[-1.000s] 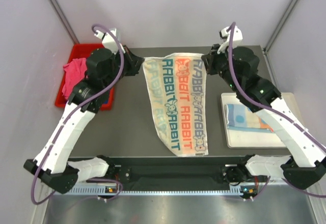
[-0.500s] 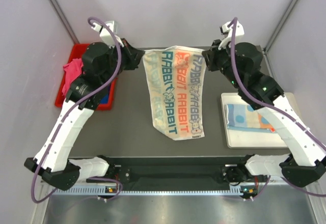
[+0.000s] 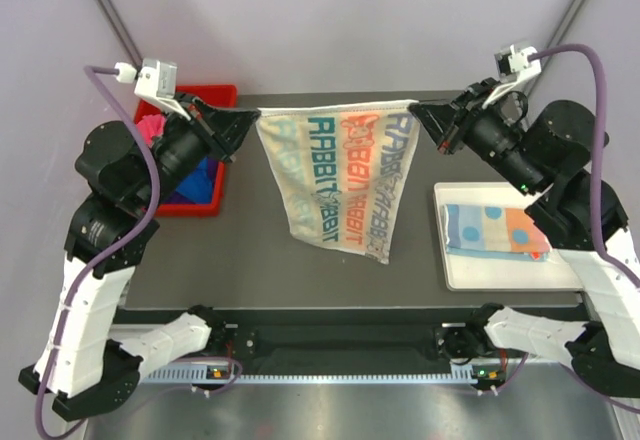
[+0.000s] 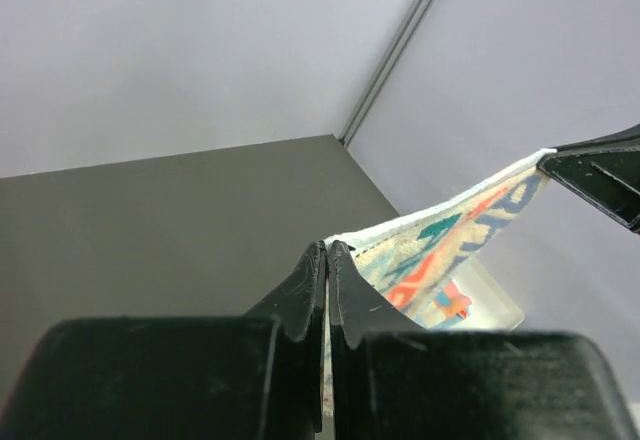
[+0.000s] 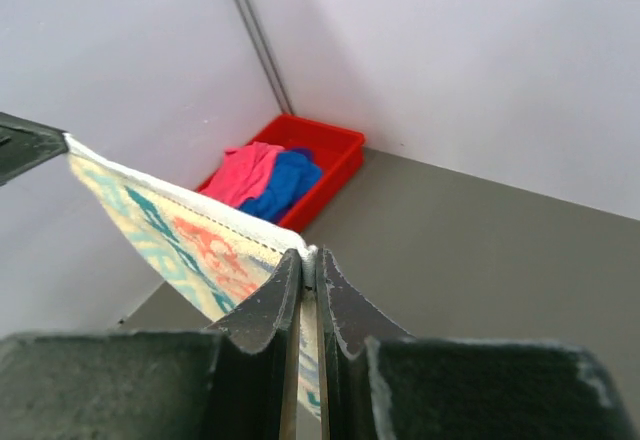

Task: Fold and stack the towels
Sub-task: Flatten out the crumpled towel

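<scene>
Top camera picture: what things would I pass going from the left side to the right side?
First the red bin → left tool → cream lettered towel → right tool → white tray.

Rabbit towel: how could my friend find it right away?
Look above the middle of the dark table. The cream towel hangs stretched between the left gripper and right gripper. Only it has teal and orange RABBIT lettering.

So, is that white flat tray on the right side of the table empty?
No, a folded light blue patterned towel with orange patches lies on the white flat tray.
</scene>
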